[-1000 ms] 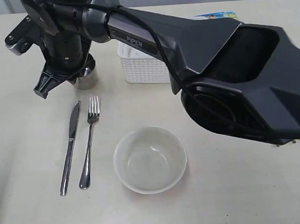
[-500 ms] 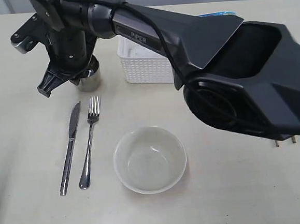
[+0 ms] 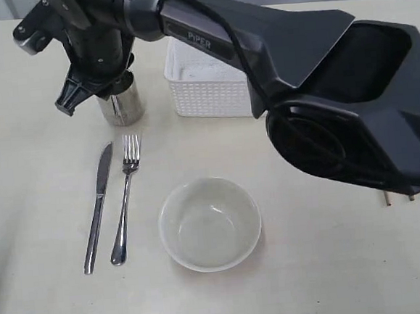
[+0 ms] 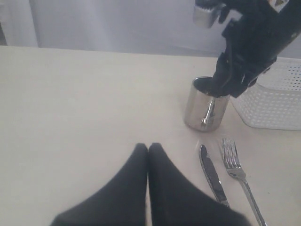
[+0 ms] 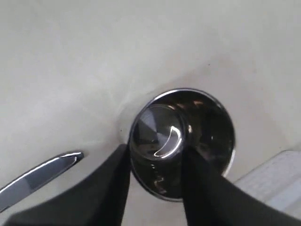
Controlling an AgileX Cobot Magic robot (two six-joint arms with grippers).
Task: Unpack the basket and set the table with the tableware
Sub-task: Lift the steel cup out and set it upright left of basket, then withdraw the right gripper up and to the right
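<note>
Now placing step: cup (image 3: 122, 107) stands on surface (image 3: 336, 281) under my right end effector (image 5: 156, 150), jaws parted astride its rim, not pinching. Next I'd lift straight clear without tipping it, then draw back from the empty basket (image 3: 205, 93) just beside.

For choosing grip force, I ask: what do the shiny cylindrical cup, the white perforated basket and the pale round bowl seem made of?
Shiny cylindrical cup: probably polished steel, mirror reflections. White perforated basket: matte moulded plastic, regular holes. Pale round bowl: smooth, faint sheen; plastic or ceramic, unclear.
</note>
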